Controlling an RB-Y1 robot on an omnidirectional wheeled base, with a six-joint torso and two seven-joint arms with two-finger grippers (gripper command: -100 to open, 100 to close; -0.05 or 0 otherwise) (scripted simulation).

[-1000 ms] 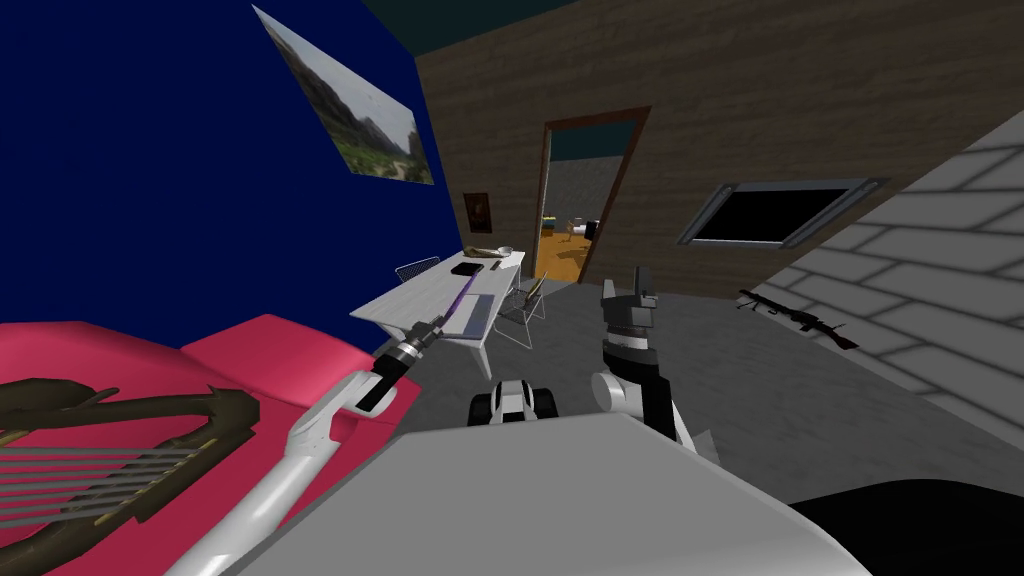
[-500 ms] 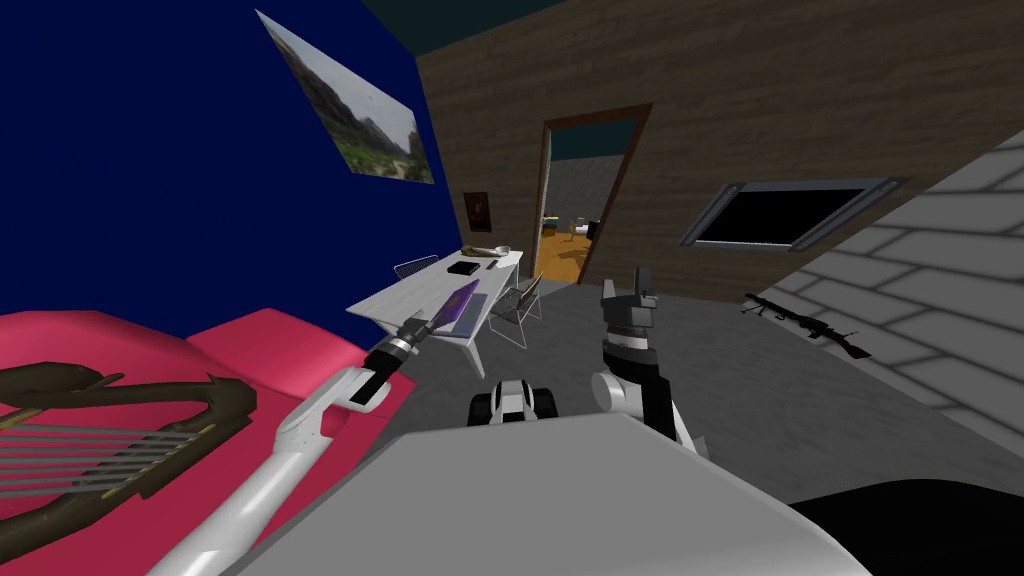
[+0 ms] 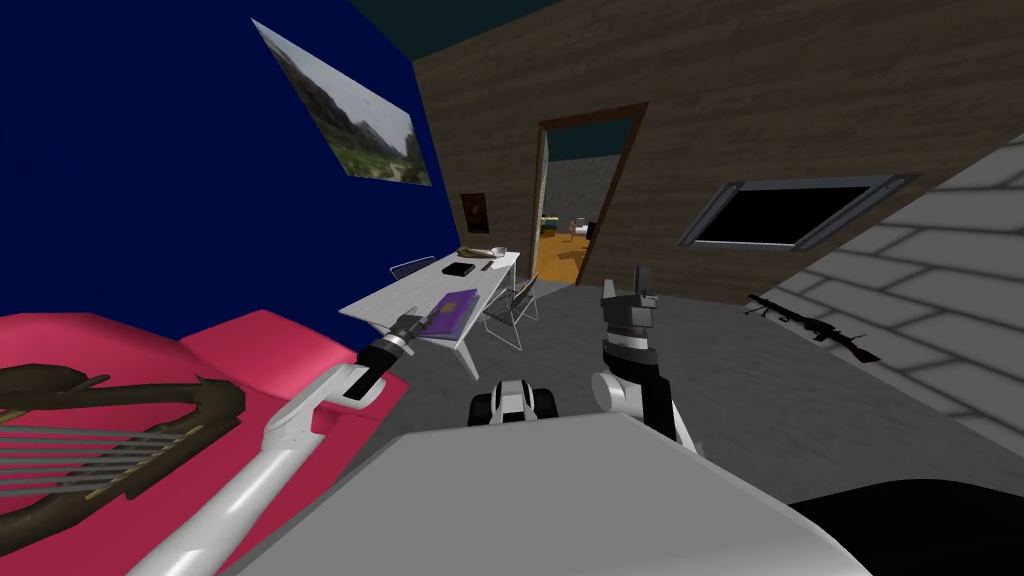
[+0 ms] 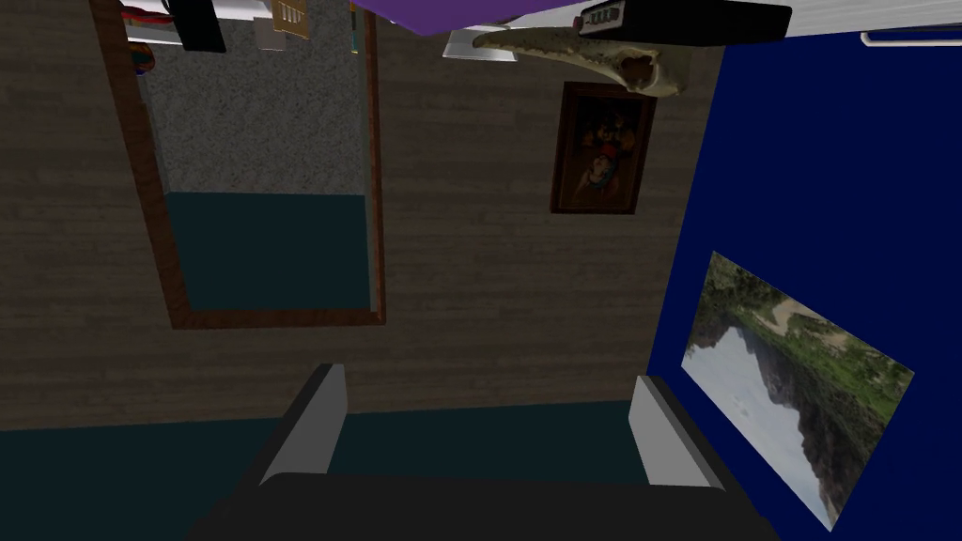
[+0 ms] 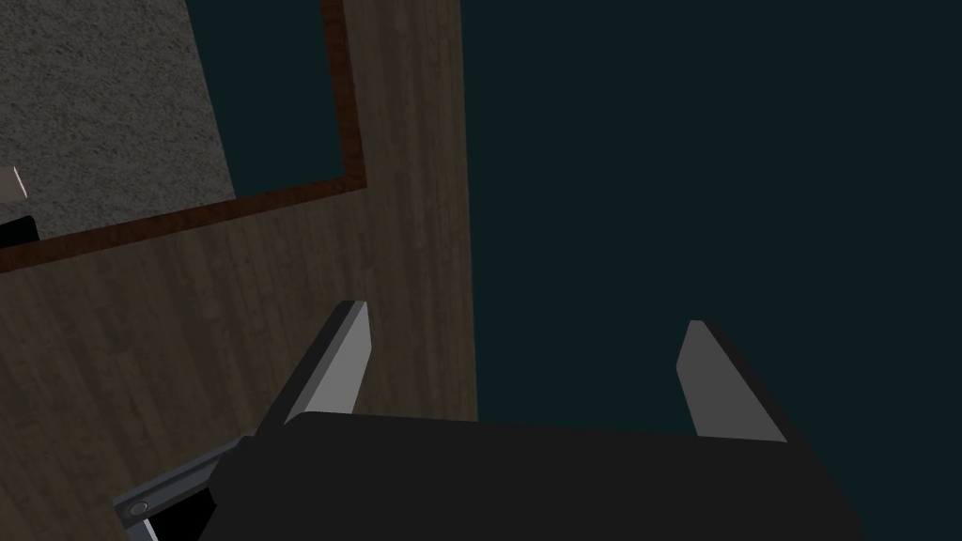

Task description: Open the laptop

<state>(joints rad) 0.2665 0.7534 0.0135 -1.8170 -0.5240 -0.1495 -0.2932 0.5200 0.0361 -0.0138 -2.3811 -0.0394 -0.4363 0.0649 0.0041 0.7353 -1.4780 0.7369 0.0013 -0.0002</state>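
— While the ledger is open: item one, laptop (image 3: 451, 311), location?
— Purple slab, lying flat at the near end of the white tabletop (image 3: 400, 298), close to the long edge where the wire chair (image 3: 506, 305) stands. No keys and no screen on show.
— Condition?
— Judged shut, lid down. Opening not done; the whole of it is left.
— Item two, left tool (image 3: 425, 321)?
— At the tabletop's near end edge, just beside the laptop's near side. Contact cannot be told. From the wrist, its fingers (image 4: 665, 437) stand wide apart with nothing between them, and a strip of purple lies beyond their tips.
— Item three, right tool (image 3: 640, 275)?
— Raised, well apart from the tabletop. Fingers spread, nothing held.
— Sundries?
— One black flat case (image 3: 458, 269) and one bony skull (image 3: 481, 252), far end of the tabletop. Not concerned.
— Outstanding?
— Probably this: get a finger under the lid's free edge, then lift.
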